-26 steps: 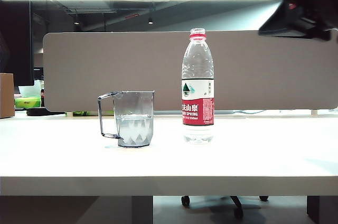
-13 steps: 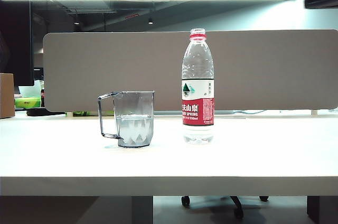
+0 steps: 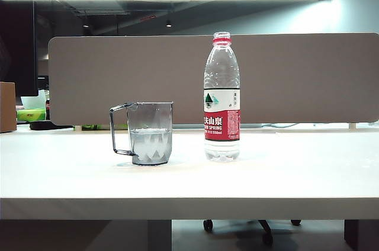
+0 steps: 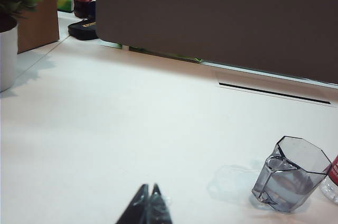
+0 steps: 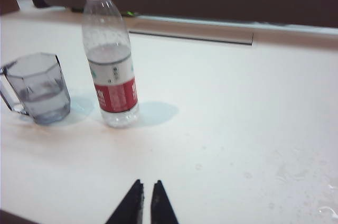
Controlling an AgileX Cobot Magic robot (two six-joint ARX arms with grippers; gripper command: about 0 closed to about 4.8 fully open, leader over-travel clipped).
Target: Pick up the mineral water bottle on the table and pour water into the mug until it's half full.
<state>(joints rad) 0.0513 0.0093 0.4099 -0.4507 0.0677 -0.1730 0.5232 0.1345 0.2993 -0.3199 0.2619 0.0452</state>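
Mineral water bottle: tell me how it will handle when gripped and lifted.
The mineral water bottle is tall on a narrow base, so probably tippy if nudged high. Its thin clear plastic likely flexes when squeezed. It looks partly full, so moderately heavy.

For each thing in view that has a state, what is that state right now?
Clear plastic mineral water bottle: upright, cap off, partly full, unheld.
Clear greyish faceted mug: upright, about half full, beside the bottle, apart.
Left end effector: tips together, empty, above the white table.
Right end effector: tips nearly together, empty, short of the bottle.
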